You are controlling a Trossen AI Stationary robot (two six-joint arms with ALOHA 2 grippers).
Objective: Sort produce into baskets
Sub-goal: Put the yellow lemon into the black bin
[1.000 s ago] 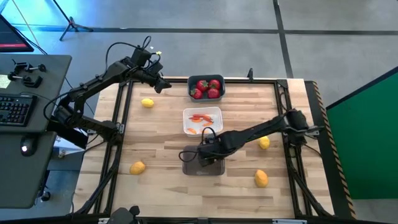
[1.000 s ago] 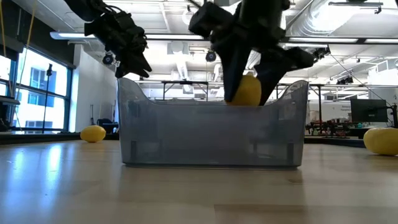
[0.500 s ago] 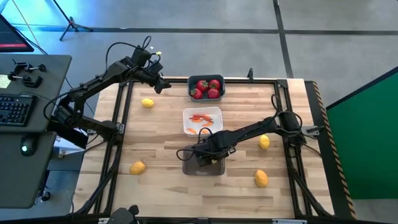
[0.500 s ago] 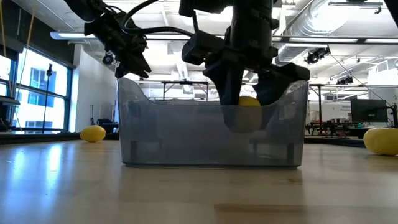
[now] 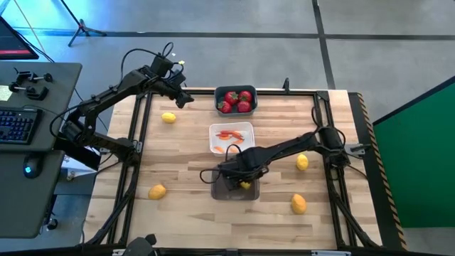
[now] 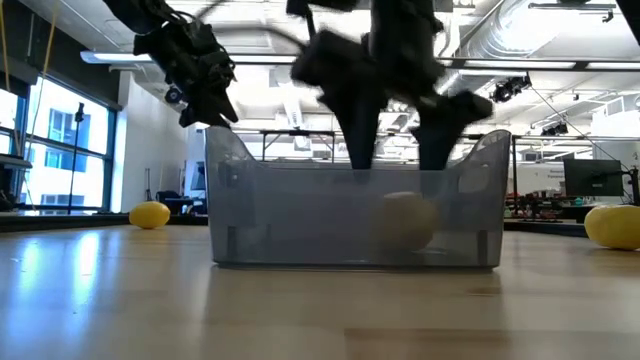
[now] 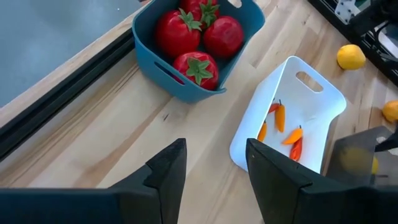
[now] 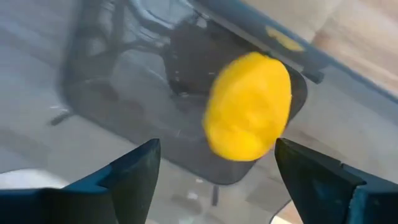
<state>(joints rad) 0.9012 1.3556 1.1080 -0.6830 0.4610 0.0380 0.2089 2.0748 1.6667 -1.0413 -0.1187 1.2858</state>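
Note:
My right gripper (image 8: 216,173) stands open, pointing down over the translucent grey basket (image 5: 234,189). A yellow lemon (image 8: 249,115) sits low inside that basket (image 6: 405,220), below the fingers and free of them. My left gripper (image 7: 214,177) waits open above the table's far left part, near the blue basket (image 5: 235,107) of red tomatoes (image 7: 199,37). The white basket (image 5: 231,146) between the two others holds small orange and red peppers (image 7: 283,124). Loose lemons lie on the table at the far left (image 5: 168,117), the near left (image 5: 157,191) and right of the grey basket (image 5: 302,163).
Another lemon (image 5: 298,205) lies near the table's near right corner. The three baskets stand in a line down the table's middle. A black frame rail (image 5: 327,128) runs along the table's edges. A desk with a keyboard (image 5: 14,124) stands off the left side.
My right gripper has sunk a little over the grey basket and opened, letting go of the lemon. The lemon has dropped from between the fingers to low inside the basket. The basket has shifted slightly sideways on the table.

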